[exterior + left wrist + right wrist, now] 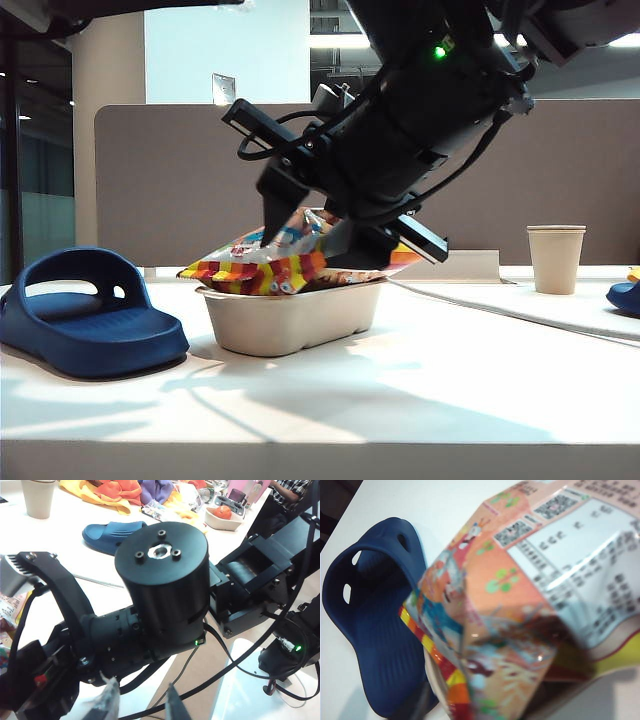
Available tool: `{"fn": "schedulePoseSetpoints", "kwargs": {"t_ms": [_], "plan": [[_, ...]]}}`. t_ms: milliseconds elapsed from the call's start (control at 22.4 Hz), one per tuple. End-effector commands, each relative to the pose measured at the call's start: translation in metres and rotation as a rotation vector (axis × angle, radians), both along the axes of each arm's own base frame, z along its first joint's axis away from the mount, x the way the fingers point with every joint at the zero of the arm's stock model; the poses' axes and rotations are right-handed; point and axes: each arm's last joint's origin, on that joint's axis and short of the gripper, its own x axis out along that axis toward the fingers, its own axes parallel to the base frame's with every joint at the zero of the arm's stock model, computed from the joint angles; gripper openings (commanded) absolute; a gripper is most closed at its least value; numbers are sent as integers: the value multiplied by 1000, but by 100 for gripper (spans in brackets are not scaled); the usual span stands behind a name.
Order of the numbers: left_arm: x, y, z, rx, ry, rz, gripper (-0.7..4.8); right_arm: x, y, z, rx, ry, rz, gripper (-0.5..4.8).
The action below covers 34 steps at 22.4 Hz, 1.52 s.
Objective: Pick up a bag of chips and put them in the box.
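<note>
**Chip bag lay across the box, right gripper at it**

The box (290, 318) sat on the white table (420, 400) and serves as the landmark here. The bag of chips (270, 262) lay across the top of the box, resting on its rim, with one striped end sticking out past the rim on the side toward the blue slipper (85, 315). The other end rose toward the black arm above the box.

The right gripper (335, 232) reached down over the box from above. One dark finger (275, 215) pointed down onto the upper face of the bag, and a second part of the gripper lay against the bag's raised end on the side toward the paper cup (555, 258). So the bag sat between and under the jaws. Whether they gripped it or had let go could not be told. In the right wrist view the bag (520, 605) filled most of the picture, blurred, with its printed back and striped edge showing, and the slipper (375, 615) lay beside it.

The left gripper (137, 705) hung well away from the box, its two fingertips (107, 702) apart with nothing between them. It looked onto the right arm's black motor housing (162, 582). Past that lay a second blue slipper (112, 532), a pile of coloured cloths (125, 492) and the paper cup (39, 497).
</note>
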Motion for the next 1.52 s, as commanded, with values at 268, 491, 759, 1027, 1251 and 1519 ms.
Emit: {"fn": "schedulePoseSetpoints", "kwargs": {"t_ms": [268, 491, 759, 1027, 1251, 1519], "plan": [[0, 0, 2, -8, -16, 2, 122, -1, 2, 4, 30, 1, 47, 253], [0, 0, 2, -8, -16, 2, 122, -2, 1, 1, 9, 21, 48, 284], [0, 0, 2, -8, -16, 2, 122, -1, -1, -1, -119, 30, 51, 316], [0, 0, 2, -8, -15, 1, 122, 7, 7, 24, -222, -29, 86, 317], [0, 0, 2, 0, -22, 0, 123, 3, -3, 38, -338, -57, -14, 317], [0, 0, 2, 3, -29, -2, 123, -13, -29, 68, -475, -127, -95, 316]]}}
